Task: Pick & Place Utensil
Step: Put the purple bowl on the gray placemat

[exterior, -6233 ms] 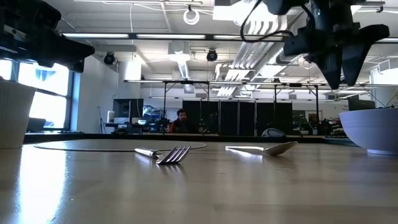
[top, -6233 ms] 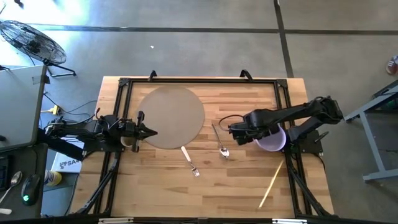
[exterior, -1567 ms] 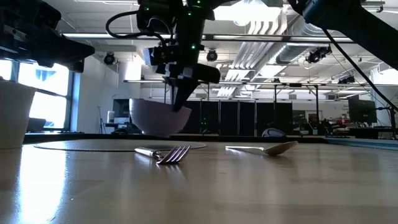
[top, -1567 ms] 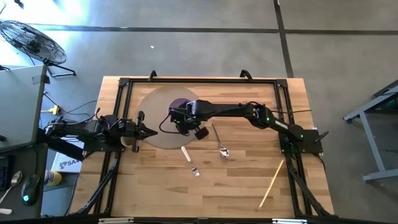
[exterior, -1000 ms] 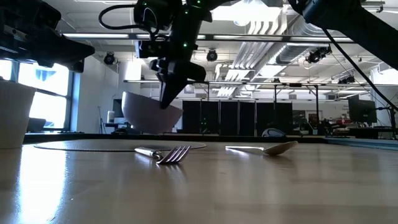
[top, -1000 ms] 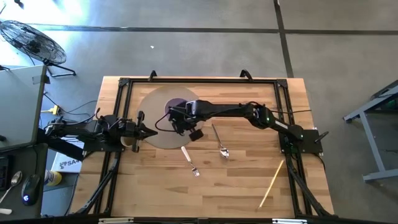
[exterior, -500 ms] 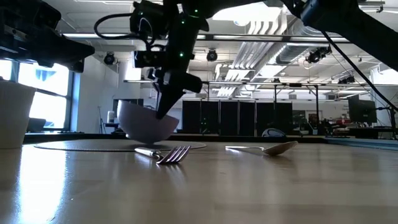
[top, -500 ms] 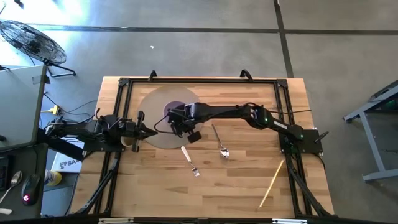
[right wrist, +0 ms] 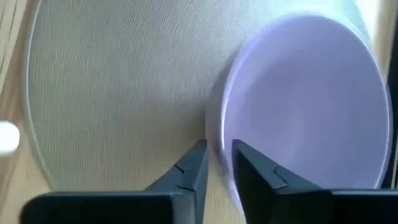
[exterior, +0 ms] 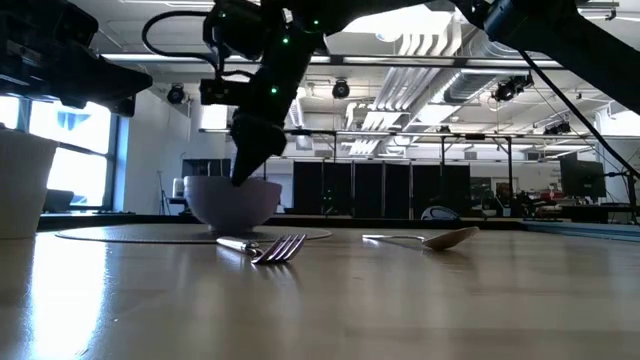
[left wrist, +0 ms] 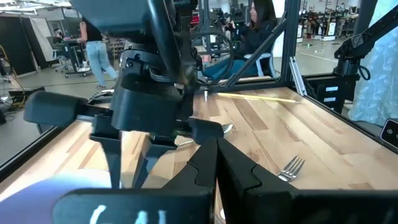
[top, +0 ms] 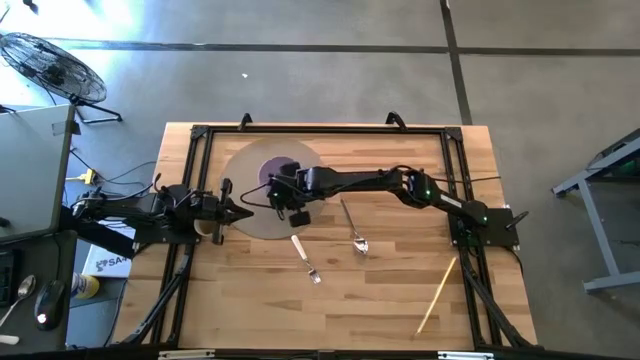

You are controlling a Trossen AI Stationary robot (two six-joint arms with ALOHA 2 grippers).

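Note:
A lavender bowl (top: 279,170) (exterior: 232,202) stands level on the round grey mat (top: 250,160). My right gripper (top: 275,191) (right wrist: 217,163) reaches across the table and is opening around the bowl's rim. A metal fork (top: 305,259) (exterior: 270,248) and a spoon (top: 352,228) (exterior: 425,240) lie flat on the wood on the near side of the mat. My left gripper (top: 243,211) (left wrist: 216,163) waits shut at the mat's left edge, holding nothing. My right gripper is letting go of the bowl's rim (right wrist: 219,138) on the side facing the near edge. One finger (right wrist: 258,169) is inside the bowl and the other (right wrist: 193,165) outside. The fingers come from above, slanting down (exterior: 243,165). The bowl's base rests on the mat.
A light wooden chopstick (top: 437,295) lies near the table's right near corner. A white cup (exterior: 20,182) stands by the left arm. A black frame (top: 320,129) runs round the tabletop. Bare wood lies near the front edge.
My right gripper has come down and moved far toward the table's left, now opening around the bowl's rim. The bowl, held tilted above the mat a second ago, has been lowered and now sits level on it.

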